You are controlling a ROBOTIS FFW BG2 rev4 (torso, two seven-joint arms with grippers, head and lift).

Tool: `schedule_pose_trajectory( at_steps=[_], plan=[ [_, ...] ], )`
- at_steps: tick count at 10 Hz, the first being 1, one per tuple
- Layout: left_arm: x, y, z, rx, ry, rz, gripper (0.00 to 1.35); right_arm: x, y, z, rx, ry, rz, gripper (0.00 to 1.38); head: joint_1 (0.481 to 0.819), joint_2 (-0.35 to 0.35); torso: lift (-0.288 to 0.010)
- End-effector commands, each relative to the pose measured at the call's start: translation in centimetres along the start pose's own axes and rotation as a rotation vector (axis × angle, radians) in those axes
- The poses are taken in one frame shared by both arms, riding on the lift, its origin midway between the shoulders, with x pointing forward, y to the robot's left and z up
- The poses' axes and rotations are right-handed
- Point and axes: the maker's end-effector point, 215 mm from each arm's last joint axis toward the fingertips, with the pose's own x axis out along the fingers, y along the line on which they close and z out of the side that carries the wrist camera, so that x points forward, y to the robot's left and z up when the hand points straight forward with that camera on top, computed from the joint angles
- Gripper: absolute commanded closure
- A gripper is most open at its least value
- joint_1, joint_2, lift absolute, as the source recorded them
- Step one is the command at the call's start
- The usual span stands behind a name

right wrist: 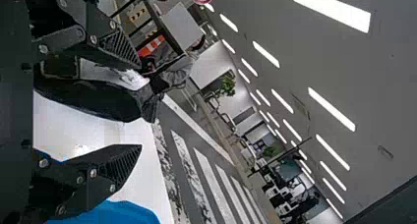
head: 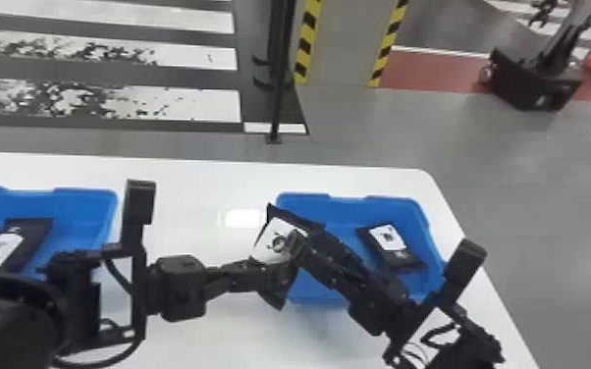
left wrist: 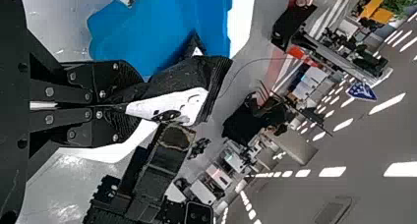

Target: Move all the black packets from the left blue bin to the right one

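In the head view, my left gripper [head: 264, 276] holds a black packet with a white label [head: 276, 241] at the left edge of the right blue bin [head: 348, 201]. The left wrist view has the left gripper [left wrist: 115, 106] shut on one end of this packet [left wrist: 179, 79]. My right gripper [head: 303, 240] meets it from the other side in the head view. In the right wrist view the right gripper [right wrist: 140, 107] is open, with the packet [right wrist: 91, 98] between its fingers, nearer one of them. Black packets [head: 32, 230] lie in the left blue bin [head: 86, 198]; another packet [head: 392, 248] lies in the right bin.
Both bins stand on a white table [head: 196, 184], with a gap between them that the left arm spans. The table's right edge runs close beside the right bin. A black pole [head: 280, 73] stands on the floor beyond the far edge.
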Motion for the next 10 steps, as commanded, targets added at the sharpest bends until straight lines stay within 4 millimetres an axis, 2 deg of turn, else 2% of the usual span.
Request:
schedule_pose_trajectory(
  at_steps=[1, 2, 5, 6, 7, 8, 10],
  plan=[
    [0.0, 0.1, -0.2, -0.007, 0.002, 0.002, 1.21, 0.4, 0.8, -0.6, 0.026, 0.000, 0.021, 0.97, 0.695, -0.197, -0.150],
    [0.0, 0.0, -0.1, -0.006, 0.000, -0.002, 1.21, 0.5, 0.8, -0.9, 0.036, -0.001, 0.021, 1.26, 0.695, -0.187, -0.150],
    [-0.1, 0.3, -0.3, -0.020, -0.005, 0.003, 1.19, 0.6, 1.2, -0.6, 0.058, -0.018, 0.033, 1.28, 0.695, -0.175, -0.150],
    [-0.3, 0.2, -0.8, -0.061, -0.019, -0.002, 0.90, 0.6, 1.2, -0.3, 0.057, -0.024, 0.034, 1.28, 0.695, -0.174, -0.150],
    [-1.4, 1.3, -1.3, -0.096, -0.041, 0.027, 0.40, 0.4, 0.4, 0.1, 0.049, -0.030, 0.020, 1.28, 0.695, -0.173, -0.150],
    [-2.3, 2.0, -2.3, -0.128, -0.049, 0.047, 0.10, 0.1, -0.8, 1.0, 0.031, -0.038, 0.000, 1.28, 0.695, -0.169, -0.150],
    [-4.8, 2.8, -2.5, -0.152, -0.105, 0.087, 0.15, -0.2, -3.7, 3.0, -0.010, -0.053, -0.046, 1.28, 0.695, -0.168, -0.150]
  ],
)
